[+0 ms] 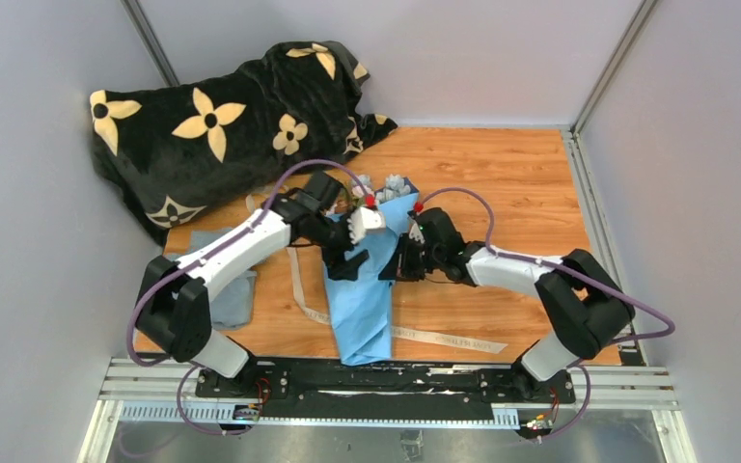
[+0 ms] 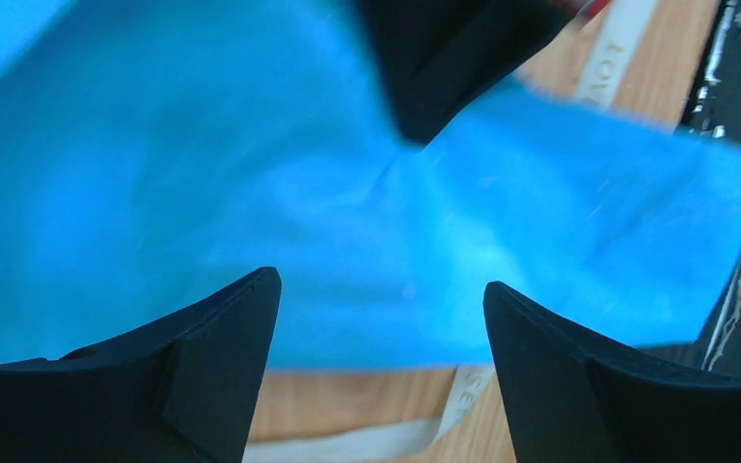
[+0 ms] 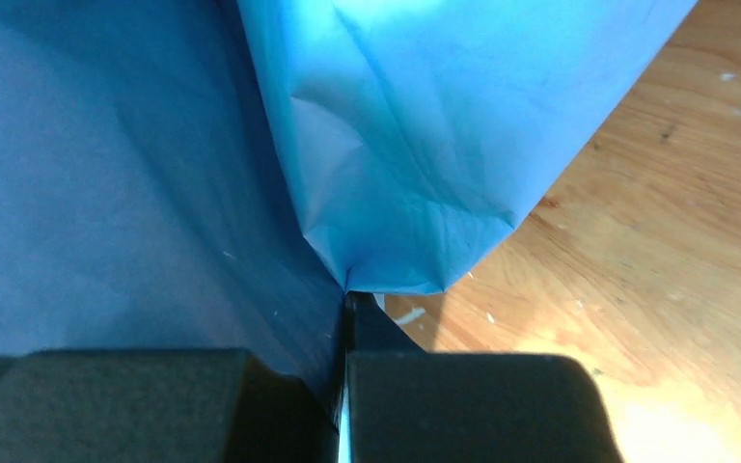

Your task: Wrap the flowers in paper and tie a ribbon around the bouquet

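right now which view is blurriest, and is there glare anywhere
left wrist view: the paper is smeared soft, worst blur; right wrist view: paper creases crisp, bright glare on the wooden table at lower right; top external view: sharp, evenly lit, no glare

Light-blue paper point(image 1: 362, 299) with a darker blue reverse; beige ribbon point(image 1: 449, 339); black blanket point(image 1: 232, 135), cream flower print; grey-blue cloth point(image 1: 236, 304); orange-brown wood-grain table point(image 1: 511, 183).
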Controlling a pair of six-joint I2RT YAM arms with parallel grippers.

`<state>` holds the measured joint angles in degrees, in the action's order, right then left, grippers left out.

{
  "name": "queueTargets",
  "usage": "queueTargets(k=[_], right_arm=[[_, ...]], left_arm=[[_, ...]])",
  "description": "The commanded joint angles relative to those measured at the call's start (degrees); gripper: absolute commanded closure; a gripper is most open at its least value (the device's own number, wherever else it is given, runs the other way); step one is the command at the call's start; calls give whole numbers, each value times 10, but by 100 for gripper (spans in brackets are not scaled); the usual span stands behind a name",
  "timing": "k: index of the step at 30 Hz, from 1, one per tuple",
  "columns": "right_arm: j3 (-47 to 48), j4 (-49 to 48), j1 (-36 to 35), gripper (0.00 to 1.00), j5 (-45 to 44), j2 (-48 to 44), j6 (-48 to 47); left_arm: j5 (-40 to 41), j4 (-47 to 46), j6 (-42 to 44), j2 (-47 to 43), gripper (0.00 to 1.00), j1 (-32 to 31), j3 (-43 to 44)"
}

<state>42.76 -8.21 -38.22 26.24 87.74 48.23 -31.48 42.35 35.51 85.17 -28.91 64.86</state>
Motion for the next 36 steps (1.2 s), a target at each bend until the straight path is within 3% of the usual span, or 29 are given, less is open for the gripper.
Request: queueTargets(k=[1,5,10,19,24,29,31,33,36], right_arm=[[-3,-61,-39,100,-49,39,63],[9,-45,-59,88,-37,65,66],[21,60,-59,69,-45,42,10],[38,272,-59,60,-80,-73,-81],[85,478,-33,57,-148,-174,-152],[137,518,-34,52,-106,-232,-447],[115,479,-72,50,-77,-256,-605],[68,431,-120,41,-70,-278,-782],[3,424,-144,34,-46,-277,-939]], left_arm=[[44,-60,-33,48,14,-73,-3],[122,-124,-92,109,14,-76,2],[128,-130,-116,157,14,-76,5],[128,-107,-111,213,15,-76,6],[118,-100,-113,224,15,-76,3],[101,-103,-109,209,15,-76,-9],[103,-102,-105,204,15,-76,-10],[106,-101,-103,200,15,-76,-10],[102,-97,-107,199,14,-76,-8]])
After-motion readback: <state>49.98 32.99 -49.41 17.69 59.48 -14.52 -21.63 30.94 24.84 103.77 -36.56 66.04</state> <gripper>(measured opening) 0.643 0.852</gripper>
